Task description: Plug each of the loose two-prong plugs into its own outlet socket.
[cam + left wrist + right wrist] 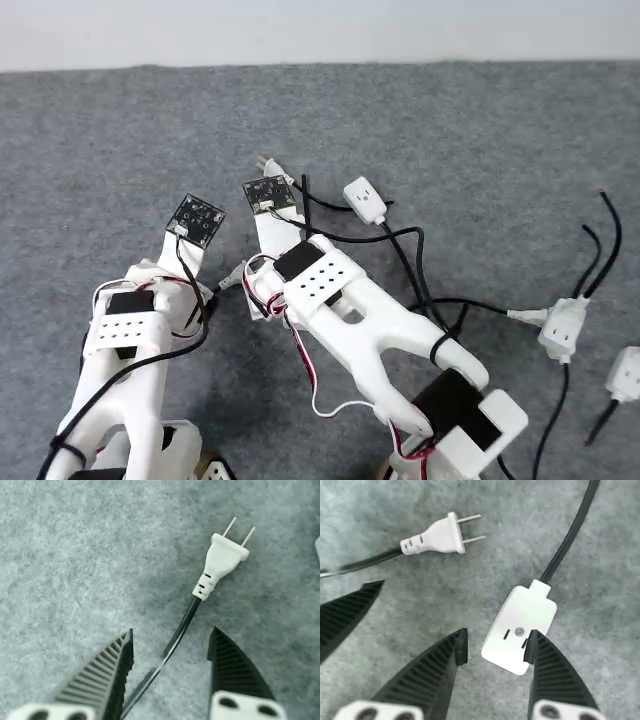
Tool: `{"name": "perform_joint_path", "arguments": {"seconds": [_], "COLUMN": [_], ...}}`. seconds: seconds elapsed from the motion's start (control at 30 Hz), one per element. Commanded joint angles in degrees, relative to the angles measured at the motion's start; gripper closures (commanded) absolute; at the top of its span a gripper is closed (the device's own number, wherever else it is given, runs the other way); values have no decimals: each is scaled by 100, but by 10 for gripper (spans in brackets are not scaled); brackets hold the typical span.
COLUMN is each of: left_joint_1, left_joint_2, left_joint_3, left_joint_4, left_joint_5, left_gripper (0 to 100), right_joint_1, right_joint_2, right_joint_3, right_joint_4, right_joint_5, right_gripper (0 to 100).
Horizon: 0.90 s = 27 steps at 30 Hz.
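A white two-prong plug (pixel 222 560) lies flat on the grey carpet, and its black cord (pixel 177 632) runs back between the fingers of my left gripper (pixel 172 632). That gripper is open and holds nothing. The same plug (pixel 440 537) lies beyond my right gripper (pixel 497 635), which is also open. A corner of a white outlet socket (pixel 520 627) sits between its fingertips, slots facing up. In the high view this socket (pixel 365 200) is hidden under my right arm.
A dark finger (pixel 347 612) of the left gripper shows beside the plug's cord. Two more white sockets (pixel 562 328) (pixel 625 375) lie at the right edge. Black cords (pixel 410 265) cross the carpet (pixel 480 140) between them.
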Motion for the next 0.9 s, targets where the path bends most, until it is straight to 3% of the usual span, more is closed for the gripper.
{"name": "perform_joint_path", "arguments": {"seconds": [0.0,0.13,0.67,0.87], "left_joint_1": [-35,-35,-325,-703], "left_joint_2": [-114,-105,-105,-97], "left_joint_3": [-251,-251,-347,-479], "left_joint_4": [35,35,-44,-167], "left_joint_5": [79,79,132,791], "left_gripper": [769,769,769,769], "right_joint_1": [-48,-75,-374,-620], "right_joint_2": [57,207,66,145], "right_joint_3": [-220,-237,-448,-413], "right_joint_4": [-57,-57,101,-242], "right_joint_5": [-18,-35,-378,-378], "right_gripper": [768,708,734,734]}}
